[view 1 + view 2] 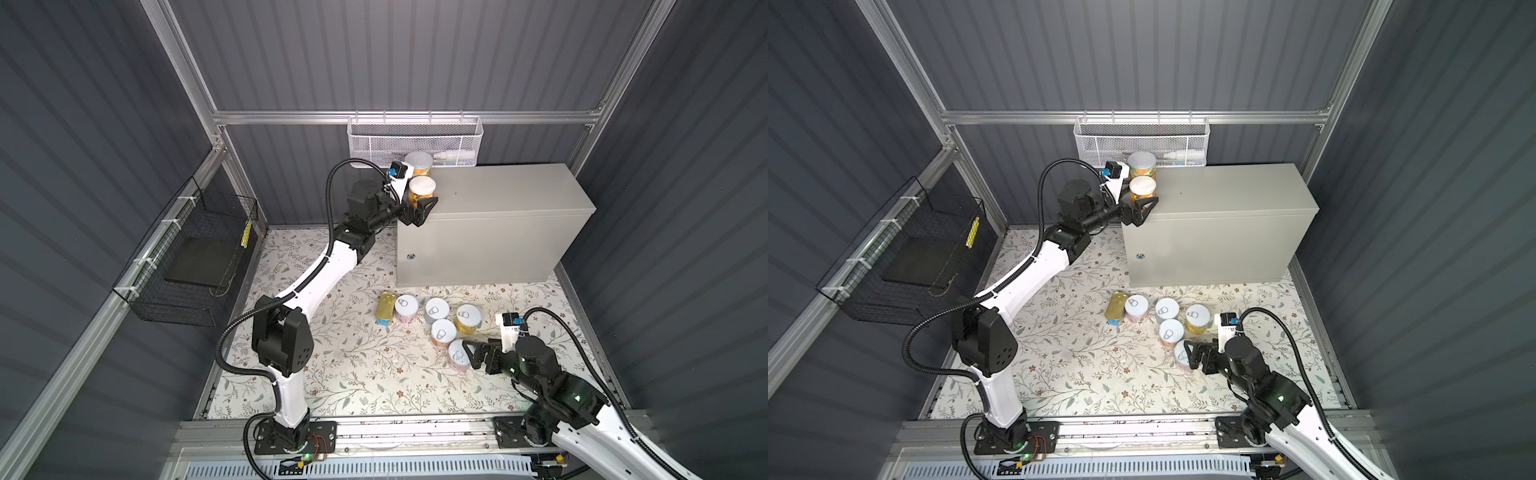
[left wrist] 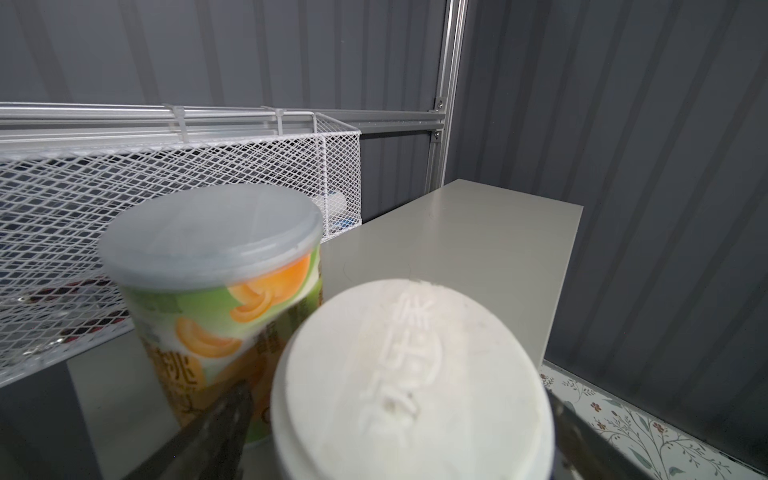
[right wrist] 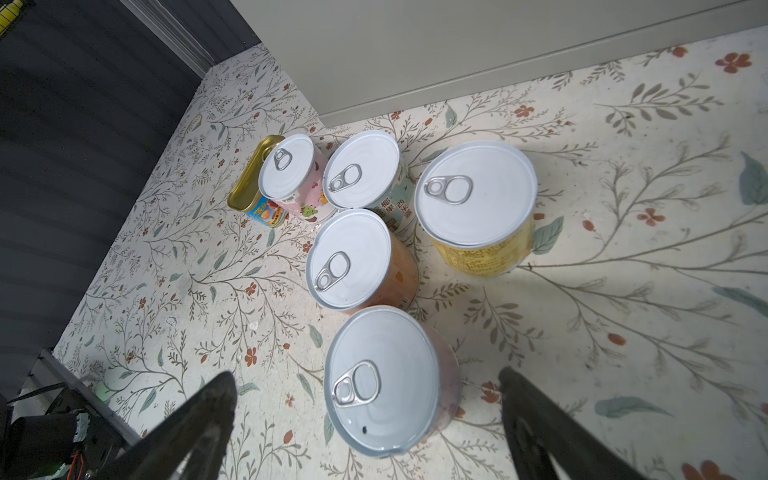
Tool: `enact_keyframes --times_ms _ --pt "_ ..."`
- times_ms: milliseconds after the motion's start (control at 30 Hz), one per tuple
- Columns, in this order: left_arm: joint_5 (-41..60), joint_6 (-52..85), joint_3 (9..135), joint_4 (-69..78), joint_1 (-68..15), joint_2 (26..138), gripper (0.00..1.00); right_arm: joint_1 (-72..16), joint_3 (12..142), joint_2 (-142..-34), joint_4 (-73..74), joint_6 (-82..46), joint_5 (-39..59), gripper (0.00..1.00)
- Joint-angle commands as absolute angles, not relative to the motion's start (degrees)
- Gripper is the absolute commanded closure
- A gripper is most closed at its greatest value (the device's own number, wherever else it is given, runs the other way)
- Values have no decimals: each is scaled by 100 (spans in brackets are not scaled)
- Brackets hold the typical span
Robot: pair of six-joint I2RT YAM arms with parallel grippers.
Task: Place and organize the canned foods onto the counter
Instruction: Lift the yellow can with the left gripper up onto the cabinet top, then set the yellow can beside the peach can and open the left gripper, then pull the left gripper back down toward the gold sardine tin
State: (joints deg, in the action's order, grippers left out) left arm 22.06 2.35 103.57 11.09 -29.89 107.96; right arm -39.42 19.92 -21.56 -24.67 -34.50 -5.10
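**Count by kind**

Seven round cans (image 1: 437, 309) with pale tops: two plastic-lidded cans (image 1: 422, 187) on the light-grey metal box bench (image 1: 511, 195), five ring-pull cans (image 3: 349, 257) on the floral mat (image 1: 353, 374). One flat gold rounded-rectangular tin (image 1: 386, 305). One white mesh basket (image 1: 415, 143). One black wire basket (image 1: 178, 309). Two white-and-black robot arms (image 1: 316, 274).

Two cans stand on the counter (image 1: 498, 195) along its left end: the rear can (image 1: 419, 162) behind, the front can (image 1: 422, 188) just before it, perhaps touching. My left gripper (image 1: 424, 204) straddles the front can. On the mat (image 1: 353, 374) before the counter stands a cluster of cans (image 1: 437, 308), with the tin (image 1: 386, 306) leftmost. My right gripper (image 1: 469, 355) flanks the nearest can (image 1: 456, 353). A mesh basket (image 1: 415, 141) hangs behind the counter.
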Motion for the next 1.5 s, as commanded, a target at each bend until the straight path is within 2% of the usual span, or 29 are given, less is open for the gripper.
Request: enact_keyframes --times_ms 0,267,800,1000,1333,1467 --pt "2127 185 10442 993 -2944 10655 0 -3946 1908 -2162 -2395 -3496 -492 1" --pt "1932 167 9957 1031 -2944 10223 0 -3948 1890 -2204 -2294 -3494 -510 1" --pt "773 550 8484 1113 -2944 8873 0 -3946 1972 -2474 -2343 -3657 -792 1" --pt "246 952 8157 378 -2937 8373 0 -3938 2159 -2518 -2558 -3601 -842 1" --pt "-482 1476 6381 -500 -2944 6902 0 -3929 2461 -2774 -2739 -3502 -807 1" --pt "-483 1548 5750 -729 -2943 6415 0 -3929 2605 -2880 -2852 -3425 -805 1"
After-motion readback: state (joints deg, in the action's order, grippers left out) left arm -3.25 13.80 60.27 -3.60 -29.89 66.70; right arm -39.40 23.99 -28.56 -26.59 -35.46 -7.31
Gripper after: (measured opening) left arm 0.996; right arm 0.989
